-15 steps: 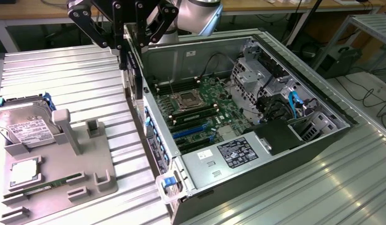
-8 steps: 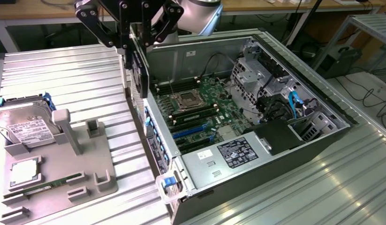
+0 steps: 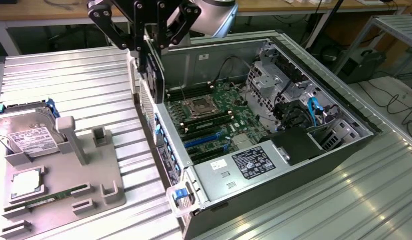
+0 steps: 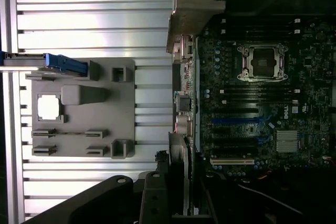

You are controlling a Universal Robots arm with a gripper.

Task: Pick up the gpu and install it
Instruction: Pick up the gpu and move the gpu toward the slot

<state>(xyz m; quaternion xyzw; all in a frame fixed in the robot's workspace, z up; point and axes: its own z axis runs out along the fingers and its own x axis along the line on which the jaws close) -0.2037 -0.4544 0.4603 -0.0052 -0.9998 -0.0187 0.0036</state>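
End effector (image 3: 149,44) grips the gpu (image 3: 152,70), a thin dark flat card, upright above the open computer case (image 3: 192,62)

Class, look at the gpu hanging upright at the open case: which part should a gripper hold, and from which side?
Its upper edge, from above, as the gripper does. The gpu is thin and upright, so a pinch across its flat faces leaves the lower edge free.

The worktop (image 3: 85,80) is a silvery metal surface of long parallel ribbed slats. 2 things lie directly on it: a grey moulded holder tray (image 3: 92,170) toward the exterior view's left, and near it an open computer case (image 3: 279,200) on its side, interior facing up. Bare slats show between them.
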